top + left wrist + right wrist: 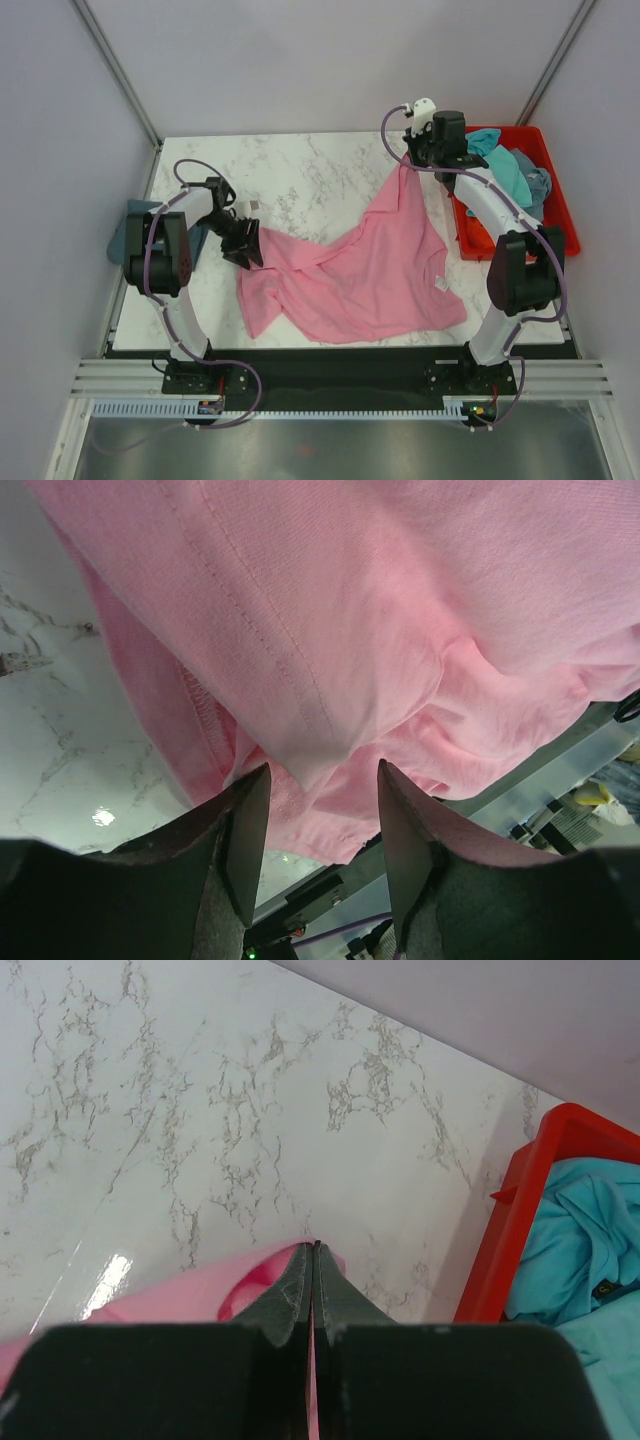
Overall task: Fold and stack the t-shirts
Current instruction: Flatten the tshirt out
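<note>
Left gripper [323,770] has its jaws part open, straddling a bunched hem of the pink t-shirt [360,275], not clamped. Closing here likely grabs two layers. The shirt lies crumpled mid-tabletop [300,170] with its near hem close to the front edge, so it could slide off if dragged. Right gripper [313,1255] is pinched shut on the far corner. It's a thin bite and may slip under tension. Slate-blue shirt [120,238] sits behind the left arm. Red crate [563,215] holding turquoise shirts [500,165] crowds the right arm.
</note>
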Controlling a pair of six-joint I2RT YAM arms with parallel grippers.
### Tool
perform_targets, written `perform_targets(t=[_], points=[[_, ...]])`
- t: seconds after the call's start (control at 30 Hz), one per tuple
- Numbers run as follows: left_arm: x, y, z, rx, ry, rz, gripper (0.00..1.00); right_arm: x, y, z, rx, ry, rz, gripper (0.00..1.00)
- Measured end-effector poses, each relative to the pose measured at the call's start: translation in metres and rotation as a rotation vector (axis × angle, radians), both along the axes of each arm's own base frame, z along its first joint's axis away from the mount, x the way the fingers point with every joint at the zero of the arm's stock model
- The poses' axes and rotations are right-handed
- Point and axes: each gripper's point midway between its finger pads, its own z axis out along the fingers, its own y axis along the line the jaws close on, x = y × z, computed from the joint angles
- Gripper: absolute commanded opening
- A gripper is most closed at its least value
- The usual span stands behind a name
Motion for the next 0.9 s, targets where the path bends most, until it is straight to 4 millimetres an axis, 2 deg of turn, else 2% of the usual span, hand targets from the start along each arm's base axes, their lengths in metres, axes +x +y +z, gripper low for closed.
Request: perform_targets(t=[0.23,0.57,0.9], points=[[0.0,0.0,0.0,0.0,-0.001,0.0,0.55,-0.004,-0.001,-0.008,-0.006,0.017,0.0,0.0],[0.0,0.0,0.001,0.0,-0.003,0.0,0.55,-0.004,-0.001,-0.005,-0.005,0.011,0.0,0.0],[0.003,0.0,0.01,-0.001,-0.038,0.0,0.55,-0.005,-0.001,-0.004,-0.005,0.009,-0.001,0.0]])
